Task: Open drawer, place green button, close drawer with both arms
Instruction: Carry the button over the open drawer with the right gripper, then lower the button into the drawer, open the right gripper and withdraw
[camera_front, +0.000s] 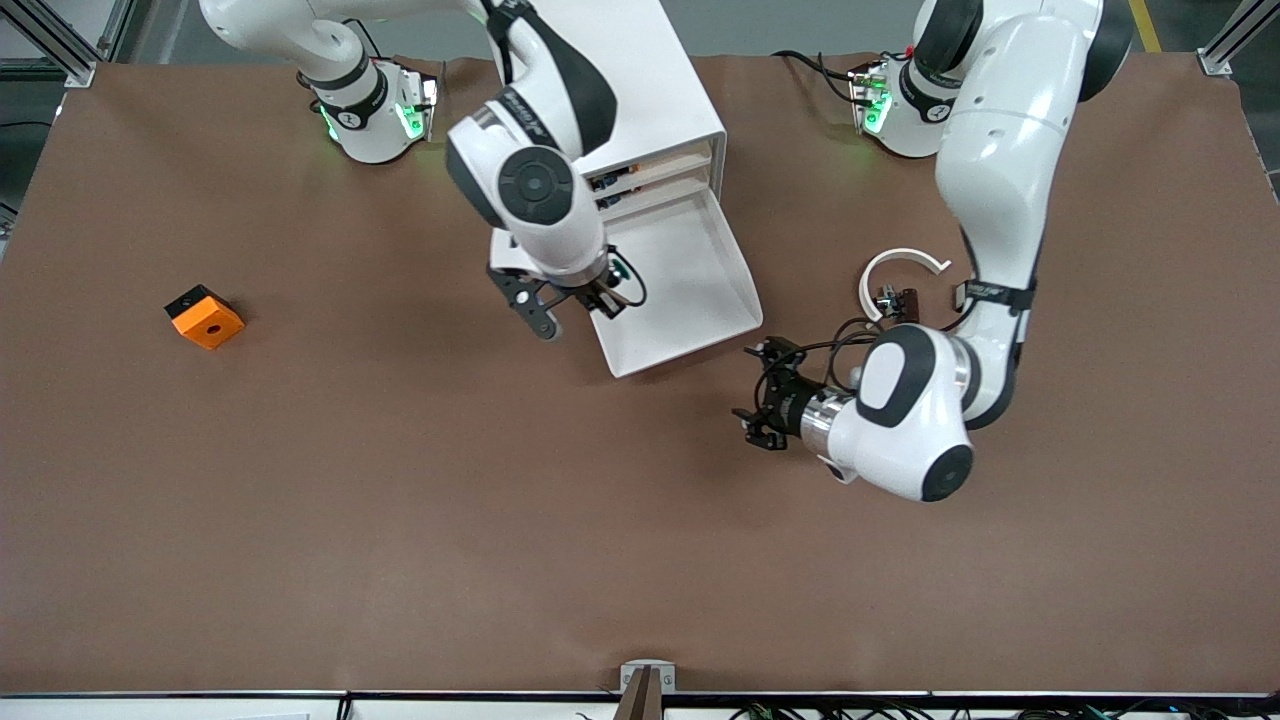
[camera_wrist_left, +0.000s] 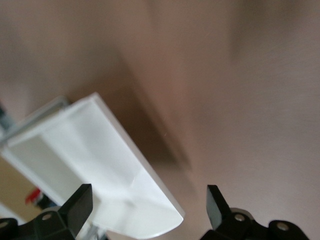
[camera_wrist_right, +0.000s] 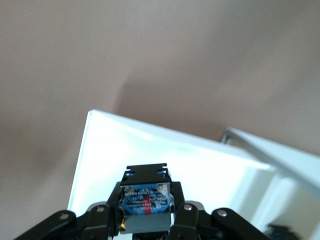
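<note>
Drawer (camera_front: 690, 290): smooth white plastic tray, pulled out of boxy cabinet (camera_front: 660, 90) on brown counter (camera_front: 400, 480). Right gripper (camera_front: 572, 300) over drawer's corner, pinching a small black-and-blue part; button not identifiable. Left gripper (camera_front: 762, 395) spread, empty, beside drawer front.

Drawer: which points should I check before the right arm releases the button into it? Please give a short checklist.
1. Drawer pulled out: ok.
2. Button clamped in the right gripper: ok.
3. Right gripper over the drawer, near its wall toward the right arm's end: ok.
4. Drawer floor under the button free: cannot tell, partly hidden.
5. Left gripper open, apart from the drawer's front: ok.
</note>
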